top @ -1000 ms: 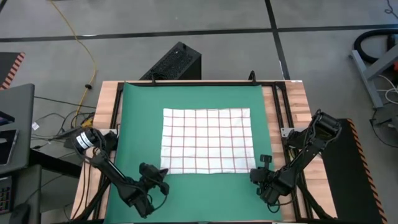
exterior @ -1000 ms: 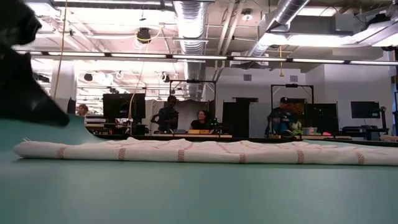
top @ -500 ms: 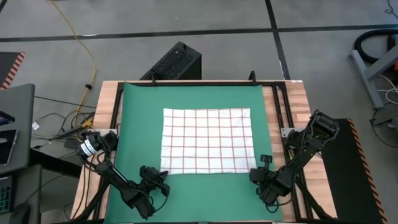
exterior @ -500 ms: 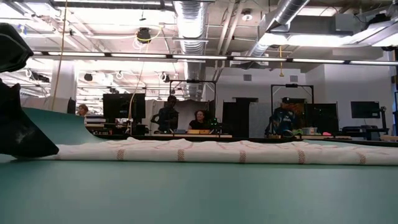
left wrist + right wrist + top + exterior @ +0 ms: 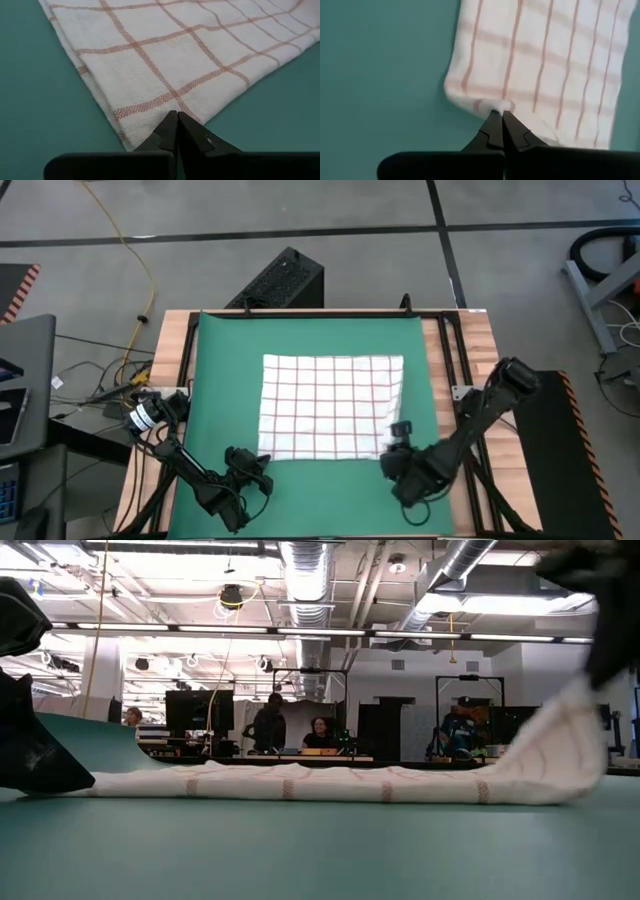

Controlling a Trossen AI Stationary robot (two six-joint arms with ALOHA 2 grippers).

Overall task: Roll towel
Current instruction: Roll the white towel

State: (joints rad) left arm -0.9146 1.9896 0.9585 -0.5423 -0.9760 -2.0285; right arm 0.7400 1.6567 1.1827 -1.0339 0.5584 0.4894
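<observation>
The towel (image 5: pixel 330 405), white with thin red-brown grid lines, lies spread on the green mat (image 5: pixel 220 380). Its near-right corner is raised; the other parts lie flat. My left gripper (image 5: pixel 262 462) is shut at the towel's near-left corner, low on the mat; in the low view it is the dark shape (image 5: pixel 35 755) at the towel's left end. My right gripper (image 5: pixel 388 458) is shut on the near-right corner, above the mat. In the low view the towel's right end (image 5: pixel 570 730) curves up toward it. My left gripper has its shut fingertips (image 5: pixel 176 122) on the towel's near-left corner (image 5: pixel 160 107), coming slanting down from the near side. The fingers hide the corner's tip, so I cannot tell whether cloth sits between them. The corner lies on the mat. My right gripper pinches the towel's near-right corner (image 5: pixel 495 106) between its two fingertips, coming slanting down from above. The corner is lifted clear of the mat. The cloth slopes down from it (image 5: pixel 540 755) to the part that lies flat.
Bare wooden table top (image 5: pixel 485 340) and black rails (image 5: pixel 445 345) run along the mat's right and left sides. A black box (image 5: pixel 285 280) stands on the floor beyond the far edge. People sit in the room behind the table (image 5: pixel 325 732).
My right gripper has risen and gone toward the table's left, taking the towel's near-right corner up off the mat; the other parts of the towel have stayed flat. My left gripper has come down onto the mat at the near-left corner.
</observation>
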